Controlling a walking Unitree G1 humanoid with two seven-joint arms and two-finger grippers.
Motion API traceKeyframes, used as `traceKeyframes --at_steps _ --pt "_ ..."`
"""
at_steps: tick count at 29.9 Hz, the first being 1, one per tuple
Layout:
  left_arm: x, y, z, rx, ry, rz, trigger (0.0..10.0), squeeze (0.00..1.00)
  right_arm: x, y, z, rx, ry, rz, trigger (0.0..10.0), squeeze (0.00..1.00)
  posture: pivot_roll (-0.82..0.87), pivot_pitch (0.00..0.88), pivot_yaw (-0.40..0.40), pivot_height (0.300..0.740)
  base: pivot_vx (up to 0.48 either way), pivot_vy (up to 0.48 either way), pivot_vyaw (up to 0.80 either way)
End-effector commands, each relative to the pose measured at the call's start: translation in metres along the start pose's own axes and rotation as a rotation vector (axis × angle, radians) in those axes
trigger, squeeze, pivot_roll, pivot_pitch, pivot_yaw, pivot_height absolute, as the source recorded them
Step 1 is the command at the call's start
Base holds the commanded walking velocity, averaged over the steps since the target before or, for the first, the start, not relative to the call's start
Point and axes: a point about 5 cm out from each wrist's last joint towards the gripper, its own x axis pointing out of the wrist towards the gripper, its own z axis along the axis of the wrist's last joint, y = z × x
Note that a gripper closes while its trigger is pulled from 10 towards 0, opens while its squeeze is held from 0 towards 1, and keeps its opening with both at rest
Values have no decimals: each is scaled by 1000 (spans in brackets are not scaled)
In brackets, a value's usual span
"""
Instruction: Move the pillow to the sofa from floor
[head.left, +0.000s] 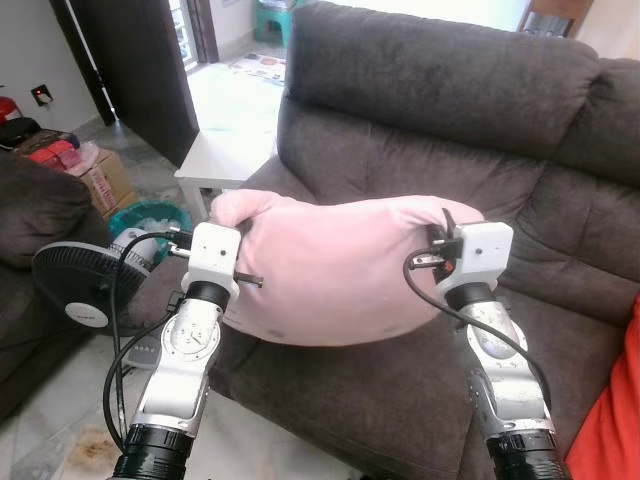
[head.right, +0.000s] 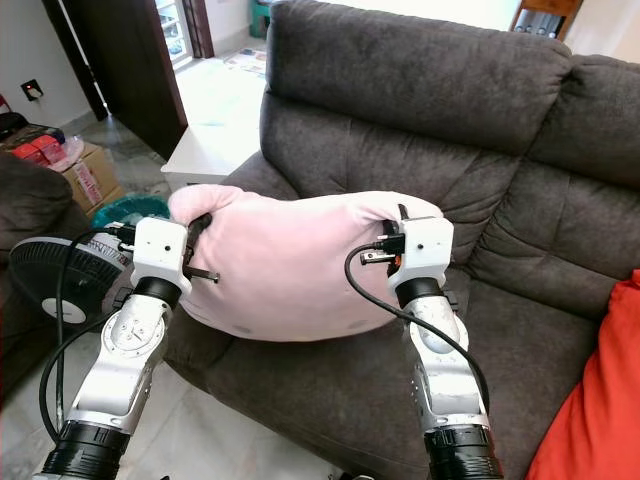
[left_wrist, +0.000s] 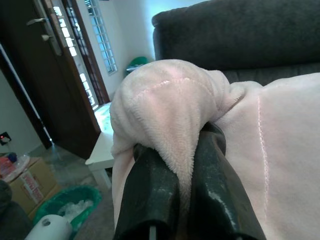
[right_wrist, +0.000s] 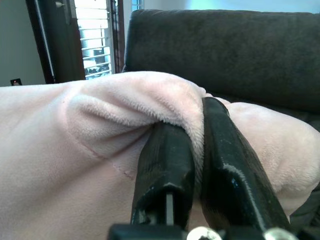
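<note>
2 pincers, left pincer (left_wrist: 182, 165) and right pincer (right_wrist: 197, 150), pinch the pink pillow (head.left: 340, 265) over the sofa (head.left: 450, 110).

Dark grey sofa (head.left: 420, 130) ahead, tiled floor (head.left: 60, 440) to my left.

I see the pink pillow (head.left: 340, 265) over the sofa's seat cushion, its underside about level with the front edge; I can't tell if it rests there. A fan (head.left: 75, 285) and cardboard box (head.left: 105, 180) stand on the floor.

Black floor fan (head.left: 70, 285), cardboard box (head.left: 105, 180), white side table (head.left: 215, 160), dark door (head.left: 135, 60).
</note>
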Motion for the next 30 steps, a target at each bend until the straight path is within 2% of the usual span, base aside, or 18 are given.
traceKeyframes --at_steps 1,7,10,15,19,30 --pt "2 -4 7 1 -34 -20 10000 0 5 -2 14 -15 -60 -10 10000 0 131 53 -21 740 0 0 0" --pt "3 -11 7 -42 -25 -80 10000 0 8 0 15 -22 -52 9 10000 0 130 62 -23 740 0 0 0" --pt "2 -16 5 -61 2 -147 10000 0 14 9 14 -52 -6 114 10000 0 132 66 -29 740 0 0 0" --pt "1 -9 5 -57 -1 -122 10000 0 14 14 14 -61 3 160 10000 0 132 69 -35 740 0 0 0" --pt "1 -4 8 -66 -13 -93 10000 0 13 12 10 -64 26 146 10000 0 132 65 -38 740 0 0 0" --pt "1 -1 6 -74 -10 -66 10000 0 12 6 6 -20 41 68 10000 0 125 52 -30 740 0 0 0"
